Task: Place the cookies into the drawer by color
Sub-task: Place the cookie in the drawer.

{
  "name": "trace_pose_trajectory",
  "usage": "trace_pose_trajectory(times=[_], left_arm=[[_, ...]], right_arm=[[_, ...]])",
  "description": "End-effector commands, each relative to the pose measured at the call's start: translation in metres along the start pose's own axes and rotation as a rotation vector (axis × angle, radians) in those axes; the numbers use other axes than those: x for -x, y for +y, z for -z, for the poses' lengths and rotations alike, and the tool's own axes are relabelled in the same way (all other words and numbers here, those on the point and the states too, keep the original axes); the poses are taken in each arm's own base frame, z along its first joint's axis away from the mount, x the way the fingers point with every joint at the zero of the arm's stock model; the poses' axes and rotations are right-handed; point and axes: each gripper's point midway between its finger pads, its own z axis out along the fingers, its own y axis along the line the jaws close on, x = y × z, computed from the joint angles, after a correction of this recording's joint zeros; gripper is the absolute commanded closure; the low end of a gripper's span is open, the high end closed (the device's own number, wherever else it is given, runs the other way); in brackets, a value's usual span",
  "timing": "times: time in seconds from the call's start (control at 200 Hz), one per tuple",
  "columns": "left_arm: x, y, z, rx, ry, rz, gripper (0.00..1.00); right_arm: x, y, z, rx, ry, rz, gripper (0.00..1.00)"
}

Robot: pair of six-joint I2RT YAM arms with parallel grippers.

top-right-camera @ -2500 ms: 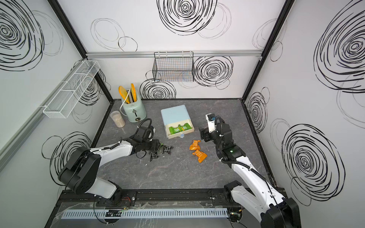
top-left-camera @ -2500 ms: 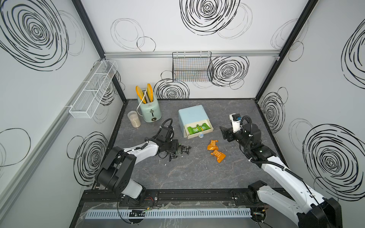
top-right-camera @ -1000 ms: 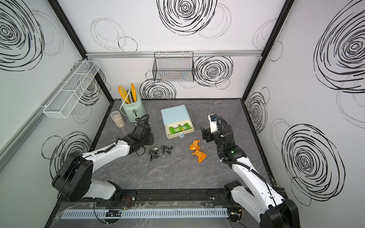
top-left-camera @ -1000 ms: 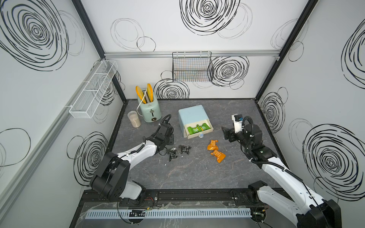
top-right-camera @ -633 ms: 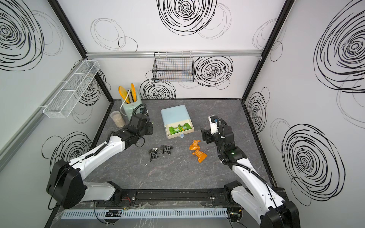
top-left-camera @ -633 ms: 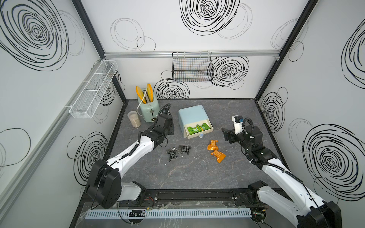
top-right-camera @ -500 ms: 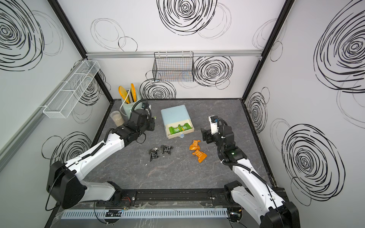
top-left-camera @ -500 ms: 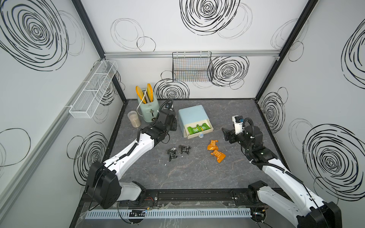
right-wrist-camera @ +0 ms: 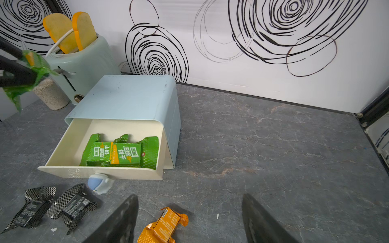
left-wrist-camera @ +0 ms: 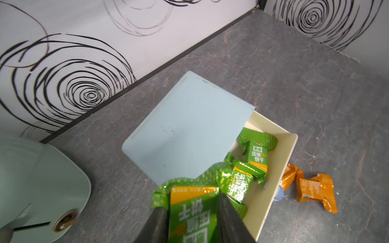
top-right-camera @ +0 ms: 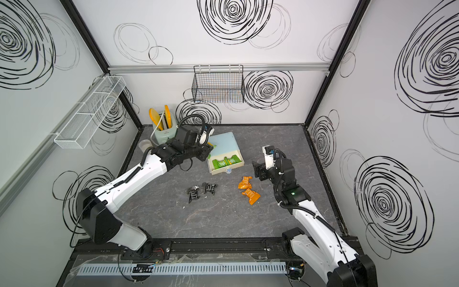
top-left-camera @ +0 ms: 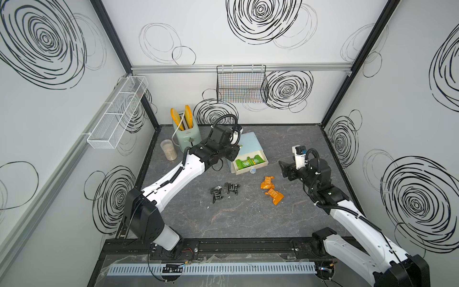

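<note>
Green cookie packet (left-wrist-camera: 190,218) is clamped in the left hand (left-wrist-camera: 191,205), up over the edge of the pale blue drawer chest (left-wrist-camera: 185,126), just beside its pulled-out top drawer (right-wrist-camera: 101,171). Two green packets (right-wrist-camera: 120,153) lie in it. Black packets (top-left-camera: 223,191) and orange packets (top-left-camera: 272,191) lie on the tabletop (top-left-camera: 248,223). Right hand (right-wrist-camera: 189,198) is spread wide, empty, above an orange one.

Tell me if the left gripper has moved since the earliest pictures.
Yes. The left gripper has gone from the black packets back toward the toaster, beside the drawer chest, holding a green packet.
</note>
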Motion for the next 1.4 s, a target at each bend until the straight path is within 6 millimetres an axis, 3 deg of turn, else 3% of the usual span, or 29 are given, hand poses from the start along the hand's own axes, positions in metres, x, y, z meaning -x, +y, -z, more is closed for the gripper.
trace_pose_trajectory(times=[0.0,0.235,0.615,1.396], left_arm=[[0.007,-0.028,0.001,-0.136,0.009,-0.108,0.80],[-0.003,-0.063,-0.019,-0.266,0.112,-0.207,0.79],[-0.009,-0.088,-0.034,-0.366,0.173,-0.273,0.79],[-0.023,-0.073,-0.059,-0.327,0.264,-0.301,0.75]], right_arm=[[0.002,0.001,0.002,0.009,-0.024,-0.004,0.22],[0.001,0.001,0.001,0.012,-0.022,-0.003,0.22],[-0.002,0.000,0.001,0.010,-0.017,-0.003,0.22],[-0.010,0.001,-0.001,0.020,-0.004,-0.017,0.22]])
